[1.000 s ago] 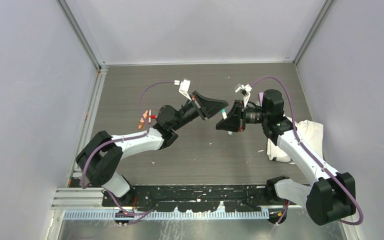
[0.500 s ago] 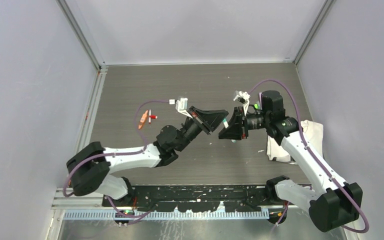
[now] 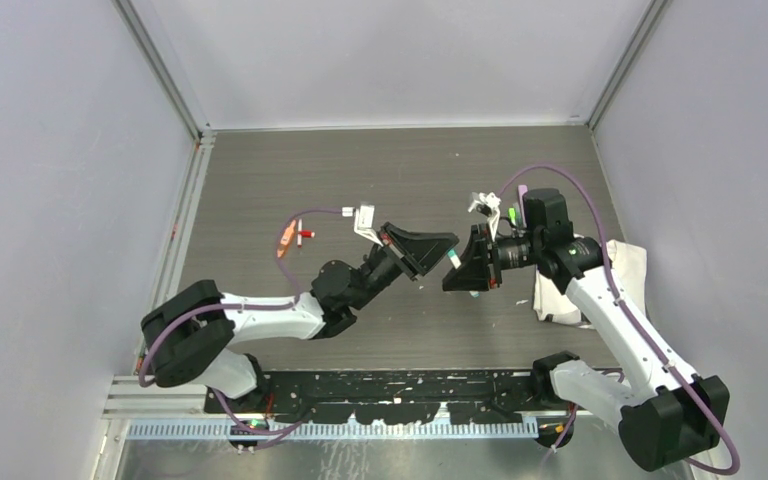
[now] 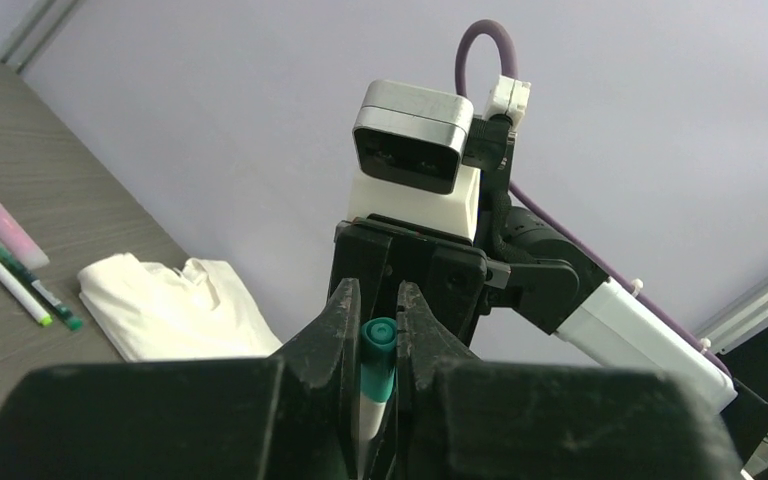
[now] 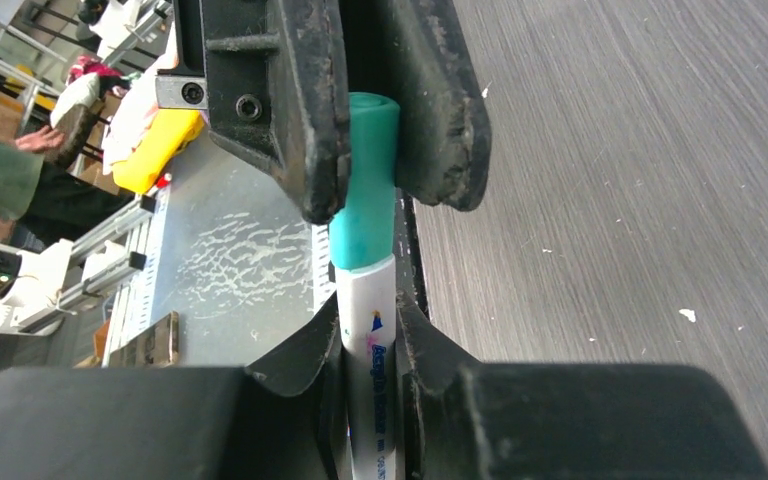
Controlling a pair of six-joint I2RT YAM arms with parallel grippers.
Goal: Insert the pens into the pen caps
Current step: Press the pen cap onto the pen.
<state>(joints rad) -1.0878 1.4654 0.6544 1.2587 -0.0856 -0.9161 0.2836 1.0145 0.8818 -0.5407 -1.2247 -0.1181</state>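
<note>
Grey wood-grain table [image 3: 380, 170], lilac walls [image 3: 60, 200]

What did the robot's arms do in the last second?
The left gripper, with the teal cap, and the right gripper, with the white pen, swung toward the near edge and stayed about the same distance apart. Both grips stayed shut; cloth and loose pens stayed put.

The left arm [image 3: 260, 312] now reaches closer to the near edge. Its left tool [image 4: 378, 325] keeps about the same gap to the right tool [image 5: 370, 350], which sits slightly lower, and the teal pen cap [image 5: 365, 200] now meets the white pen [image 5: 368, 320].
</note>
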